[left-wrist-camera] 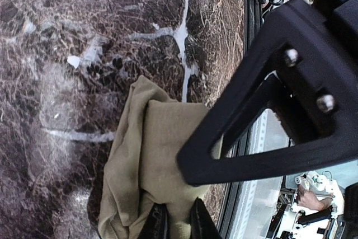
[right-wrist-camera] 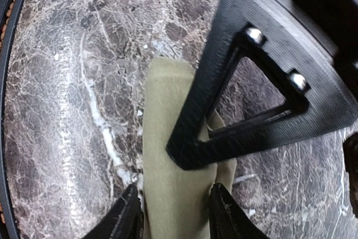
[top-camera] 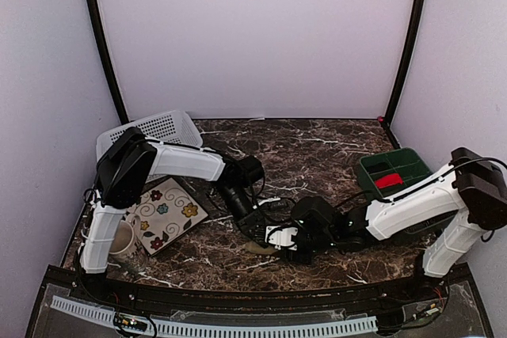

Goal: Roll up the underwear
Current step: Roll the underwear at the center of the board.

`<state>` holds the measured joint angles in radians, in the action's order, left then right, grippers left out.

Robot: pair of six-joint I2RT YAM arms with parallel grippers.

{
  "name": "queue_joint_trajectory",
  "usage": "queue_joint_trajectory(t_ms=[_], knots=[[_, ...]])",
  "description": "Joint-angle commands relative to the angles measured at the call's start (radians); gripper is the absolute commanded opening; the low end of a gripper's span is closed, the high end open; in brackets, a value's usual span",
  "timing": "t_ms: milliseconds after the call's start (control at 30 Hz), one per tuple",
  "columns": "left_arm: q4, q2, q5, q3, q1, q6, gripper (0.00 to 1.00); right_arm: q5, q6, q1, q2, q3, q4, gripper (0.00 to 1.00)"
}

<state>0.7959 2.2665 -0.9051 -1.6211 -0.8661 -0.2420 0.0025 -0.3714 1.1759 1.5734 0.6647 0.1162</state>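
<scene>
Marble table (top-camera: 333,148): only the olive-khaki underwear (left-wrist-camera: 156,155) shows, lying by the middle of the near edge. It is folded flat into a narrow, soft-creased strip with no coil started, so folding looks done and rolling is left; no pink pair in view. Left gripper (left-wrist-camera: 174,222) is pinched together on one end; right gripper (right-wrist-camera: 174,216) has its jaws apart astride the strip, not visibly squeezing.

The dark marble table (top-camera: 317,148) bears a white perforated basket (top-camera: 162,127), a flowered square plate (top-camera: 168,214), a cup (top-camera: 123,238) beside it, a green bin (top-camera: 371,173) at right, and folded olive underwear (left-wrist-camera: 159,149).
</scene>
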Motion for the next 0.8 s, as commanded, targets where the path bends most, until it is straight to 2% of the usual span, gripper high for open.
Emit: queue_joint_trajectory(t_ms=[0, 167, 300, 367, 433, 600, 767], knots=[[0.071, 0.048, 0.074, 0.01, 0.001, -0.003, 0.13, 0.021, -0.006, 0.01, 0.058, 0.038, 0.018, 0.39], [0.074, 0.04, 0.075, 0.003, 0.007, -0.008, 0.23, 0.018, 0.013, 0.011, 0.088, 0.047, -0.034, 0.24], [0.054, 0.003, 0.092, 0.01, 0.027, 0.0, 0.38, -0.011, 0.042, 0.009, 0.106, 0.065, -0.109, 0.08], [0.018, -0.031, 0.107, 0.026, 0.05, 0.016, 0.45, -0.027, 0.058, 0.008, 0.105, 0.066, -0.132, 0.04], [-0.03, -0.078, 0.123, 0.051, 0.086, 0.034, 0.5, -0.047, 0.074, 0.005, 0.1, 0.064, -0.147, 0.01], [-0.22, -0.237, 0.221, 0.178, 0.143, 0.082, 0.52, -0.135, 0.104, -0.03, 0.098, 0.07, -0.176, 0.0], [-0.514, -0.463, 0.31, 0.43, 0.154, 0.082, 0.53, -0.251, 0.124, -0.098, 0.12, 0.1, -0.201, 0.0]])
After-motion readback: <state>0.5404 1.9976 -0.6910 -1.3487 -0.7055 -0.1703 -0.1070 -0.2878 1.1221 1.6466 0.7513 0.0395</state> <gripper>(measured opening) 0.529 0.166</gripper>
